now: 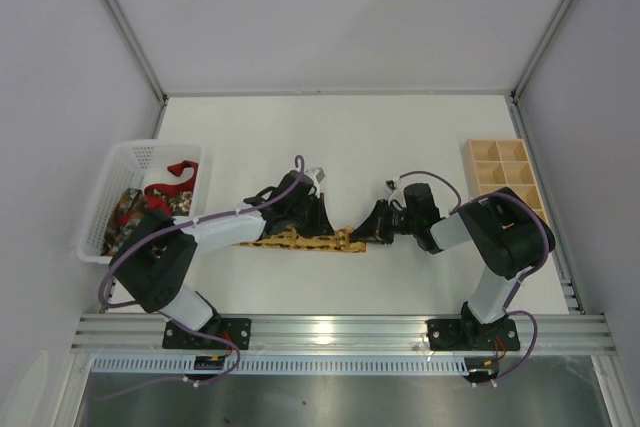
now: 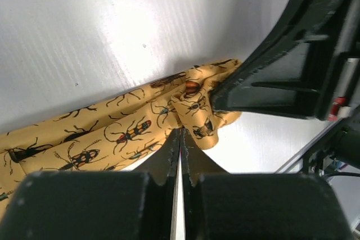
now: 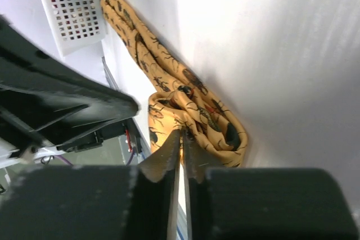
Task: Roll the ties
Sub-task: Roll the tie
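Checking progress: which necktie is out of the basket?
The yellow-gold insect-print fabric necktie; the plain red tie and dark patterned tie lie in the white plastic basket.

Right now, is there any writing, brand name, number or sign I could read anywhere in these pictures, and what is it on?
No readable text in any view.
Yellow tie: printed beetles only, no letters.
White basket and wooden divider box: no labels visible.
Small red patch at the right edge of the left wrist view: too blurred to read.
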`<state>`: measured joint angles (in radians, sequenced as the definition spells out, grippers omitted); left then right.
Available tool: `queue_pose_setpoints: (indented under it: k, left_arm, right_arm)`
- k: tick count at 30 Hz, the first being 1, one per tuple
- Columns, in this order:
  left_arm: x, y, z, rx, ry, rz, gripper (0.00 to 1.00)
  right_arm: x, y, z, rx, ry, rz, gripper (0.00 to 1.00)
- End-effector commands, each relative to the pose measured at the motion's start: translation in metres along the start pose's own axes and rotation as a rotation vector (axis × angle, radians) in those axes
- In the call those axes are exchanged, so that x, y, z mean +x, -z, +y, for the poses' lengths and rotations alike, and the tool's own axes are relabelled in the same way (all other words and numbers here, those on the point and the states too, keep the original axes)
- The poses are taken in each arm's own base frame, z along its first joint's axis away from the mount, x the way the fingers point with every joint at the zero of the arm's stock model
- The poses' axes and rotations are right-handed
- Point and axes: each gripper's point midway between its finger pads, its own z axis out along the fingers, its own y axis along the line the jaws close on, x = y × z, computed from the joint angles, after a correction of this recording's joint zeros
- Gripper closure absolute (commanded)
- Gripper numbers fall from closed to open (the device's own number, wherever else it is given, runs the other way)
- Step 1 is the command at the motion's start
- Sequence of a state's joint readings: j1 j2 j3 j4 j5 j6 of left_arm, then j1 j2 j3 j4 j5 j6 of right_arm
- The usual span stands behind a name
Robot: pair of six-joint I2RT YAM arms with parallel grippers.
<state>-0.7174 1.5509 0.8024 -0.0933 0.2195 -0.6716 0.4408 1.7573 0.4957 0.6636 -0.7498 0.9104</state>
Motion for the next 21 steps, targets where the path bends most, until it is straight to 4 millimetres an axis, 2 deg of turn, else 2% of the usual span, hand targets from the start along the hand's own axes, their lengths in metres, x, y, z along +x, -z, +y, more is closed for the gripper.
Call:
queue_pose_setpoints:
  k: [1,4,6,8,11,13,14,16,17,18,19,21]
  left_arm:
    - [-0.021,0.017,-0.035,0.099,-0.035,-0.056,0.96]
    - [-0.021,0.015,-0.046,0.13,-0.049,-0.048,0.96]
    - [-0.018,0.008,-0.055,0.164,-0.049,-0.02,0.96]
    - [-0.014,0.002,-0.059,0.189,-0.036,0.001,0.96]
    - [-0.01,-0.011,-0.057,0.197,-0.037,0.016,0.96]
    - [-0.006,-0.018,-0.046,0.159,-0.032,0.035,0.96]
    - [-0.003,-0.02,-0.044,0.156,-0.036,0.042,0.96]
    - [0.004,-0.023,-0.035,0.135,-0.029,0.053,0.96]
    - [0.006,-0.024,-0.03,0.121,-0.03,0.053,0.97]
    - [0.01,-0.025,-0.025,0.109,-0.028,0.057,0.97]
    - [0.011,-0.025,-0.02,0.099,-0.026,0.057,0.97]
    - [0.011,-0.026,-0.013,0.088,-0.018,0.052,0.97]
  right_arm:
    - [0.001,0.001,-0.018,0.074,-0.004,-0.009,0.94]
    - [-0.001,-0.006,-0.022,0.108,0.0,0.01,1.0]
    - [-0.002,-0.009,-0.029,0.161,-0.018,0.019,1.0]
    - [-0.003,-0.011,-0.025,0.17,0.004,0.022,1.0]
    - [-0.003,-0.011,-0.026,0.224,0.027,0.03,1.0]
    - [-0.006,-0.007,-0.02,0.237,0.034,0.025,1.0]
    - [-0.006,-0.003,-0.024,0.27,0.033,0.027,1.0]
    - [-0.012,0.005,-0.015,0.291,0.063,0.01,1.0]
    - [-0.02,0.008,-0.009,0.303,0.083,-0.007,0.98]
    - [-0.017,0.015,-0.012,0.333,0.083,0.009,0.96]
    - [-0.018,0.021,-0.005,0.338,0.096,0.007,0.95]
    - [-0.016,0.03,-0.006,0.375,0.104,0.025,0.79]
